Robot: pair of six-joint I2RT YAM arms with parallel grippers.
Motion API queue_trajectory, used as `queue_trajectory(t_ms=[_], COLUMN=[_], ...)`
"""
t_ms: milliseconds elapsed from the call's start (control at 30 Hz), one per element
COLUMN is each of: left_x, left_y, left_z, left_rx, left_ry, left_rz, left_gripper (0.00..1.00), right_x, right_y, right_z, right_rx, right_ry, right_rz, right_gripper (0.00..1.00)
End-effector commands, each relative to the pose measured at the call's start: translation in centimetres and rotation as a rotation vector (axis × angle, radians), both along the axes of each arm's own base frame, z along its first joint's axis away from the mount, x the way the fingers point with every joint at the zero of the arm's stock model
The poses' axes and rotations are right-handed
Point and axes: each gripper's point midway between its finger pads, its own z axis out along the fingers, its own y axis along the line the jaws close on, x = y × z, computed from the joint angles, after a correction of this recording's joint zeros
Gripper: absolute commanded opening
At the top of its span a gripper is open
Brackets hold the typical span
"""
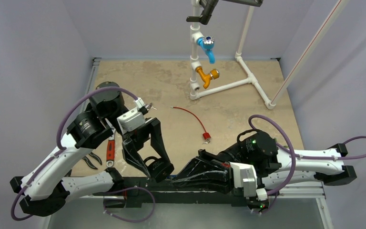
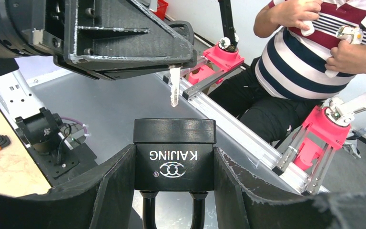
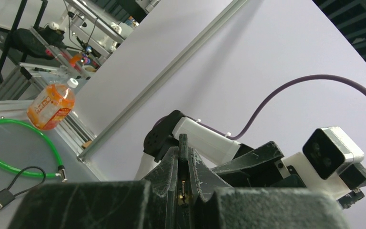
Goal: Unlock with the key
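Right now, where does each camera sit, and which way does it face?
Top: above and behind the arms, facing down on the table; both arms show, left gripper and right gripper tip to tip at the near edge.
Left wrist: behind the left fingers, facing the padlock they grip; key above it, not yet in.
Right wrist: behind the right fingers, shut, facing up past the left arm to a wall.
Shared: both wrist views show the key, held by the right gripper.
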Motion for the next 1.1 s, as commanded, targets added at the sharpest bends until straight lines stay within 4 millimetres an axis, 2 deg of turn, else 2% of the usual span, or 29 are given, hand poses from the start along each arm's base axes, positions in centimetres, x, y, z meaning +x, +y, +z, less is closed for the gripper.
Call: queue_trajectory(t_ms=[0,300,1067], left_x=[-2.7,-2.8,-3.1], left_y=[3.5,3.5,3.8], left_z=[0.9,1.1,1.3], left_rx=[-0.066,-0.070,-0.076], left_ry=[-0.059,-0.067,-0.077], left_rz=[-0.221,-0.223,-0.228], left_gripper=[0.00,0.00,0.00], right_x=[-0.1,-0.3,0.8], right_y=[-1.1,0.0,1.2], right_z=[3.2,2.3,1.5], right_rx=[0.103,0.068,0.066], right_ry=[-0.018,-0.021,-0.031], right_rz=[0.002,0.016,-0.033], right_gripper=[0.00,0.00,0.00])
